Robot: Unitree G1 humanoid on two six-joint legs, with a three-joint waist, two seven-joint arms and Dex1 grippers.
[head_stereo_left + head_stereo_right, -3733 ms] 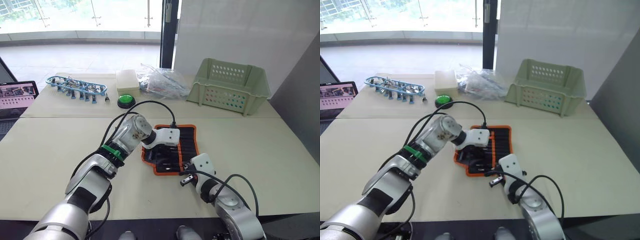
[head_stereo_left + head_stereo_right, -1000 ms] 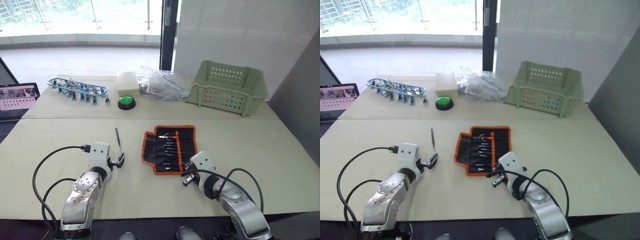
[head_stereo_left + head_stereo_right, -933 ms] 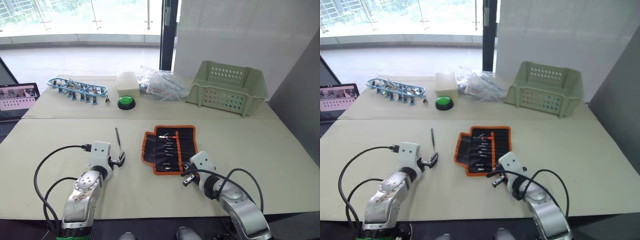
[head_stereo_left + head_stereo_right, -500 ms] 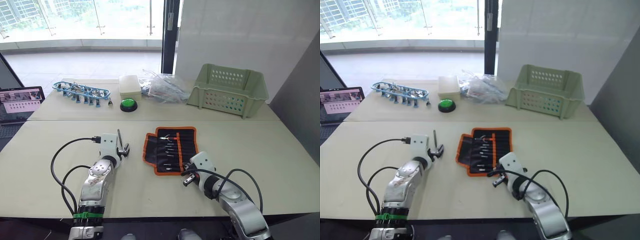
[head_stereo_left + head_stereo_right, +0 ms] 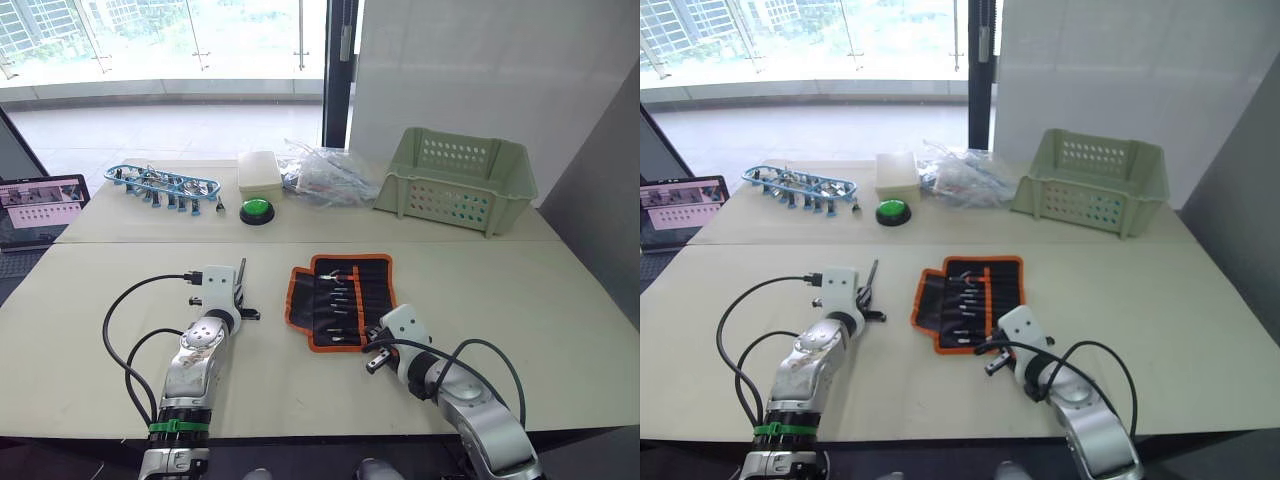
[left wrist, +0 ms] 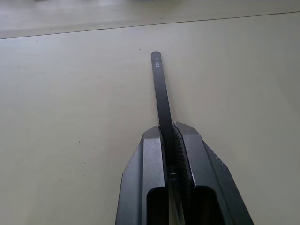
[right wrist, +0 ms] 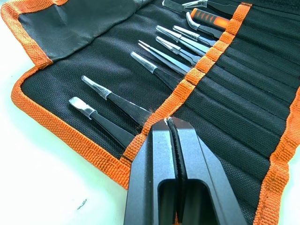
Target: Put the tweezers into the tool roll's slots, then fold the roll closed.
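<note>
1. The left hand (image 6: 171, 140) pinches one slim black metal tweezer (image 6: 161, 89) toward its tip end; carried toward 3 o'clock, it may swivel.
2. The right hand (image 7: 171, 126), pressed together, rests on the open black fabric tool roll with orange trim (image 5: 340, 298) mid-desk (image 5: 520, 290); shifting it would misalign the narrow black fabric slots (image 7: 243, 93).

Both arms are silver-grey metal with white plastic wrist housings and black jaws. A black cable loops loosely off each wrist. The left arm (image 5: 195, 365) wears a green band low on its forearm. The right arm (image 5: 470, 410) has black joint sections.
</note>
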